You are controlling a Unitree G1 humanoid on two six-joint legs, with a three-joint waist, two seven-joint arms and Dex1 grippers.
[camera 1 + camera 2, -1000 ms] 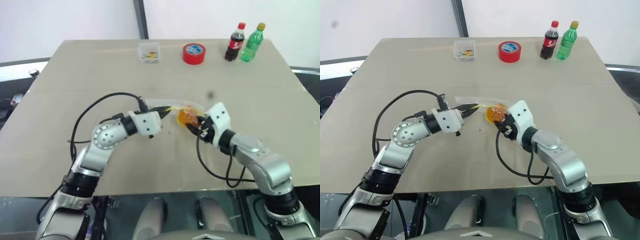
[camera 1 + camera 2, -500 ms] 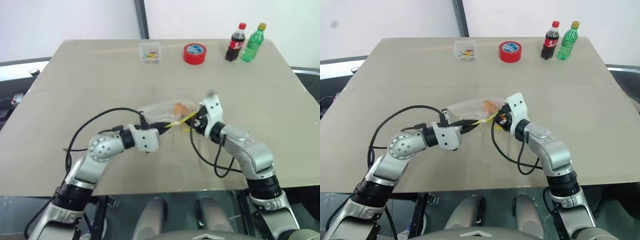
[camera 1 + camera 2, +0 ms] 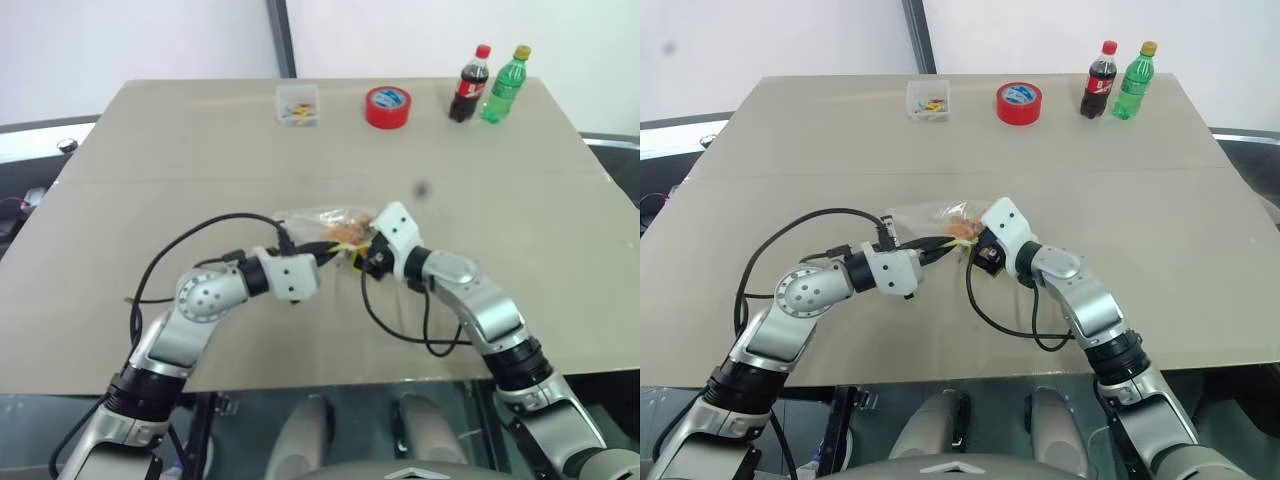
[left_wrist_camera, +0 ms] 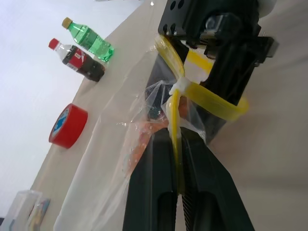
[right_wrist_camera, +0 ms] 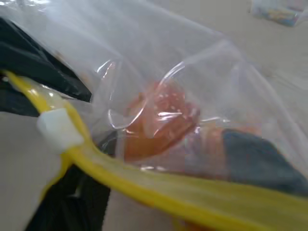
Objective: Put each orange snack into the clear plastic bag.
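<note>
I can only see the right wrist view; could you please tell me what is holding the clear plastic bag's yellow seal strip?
Observer: The left gripper is shut on that strip of the crinkly clear plastic bag.
Operator: Thank you; what stands along the far edge of the table?
Observer: On the beige table, a red tape roll, a dark cola bottle with a red cap and a green plastic bottle.
</note>
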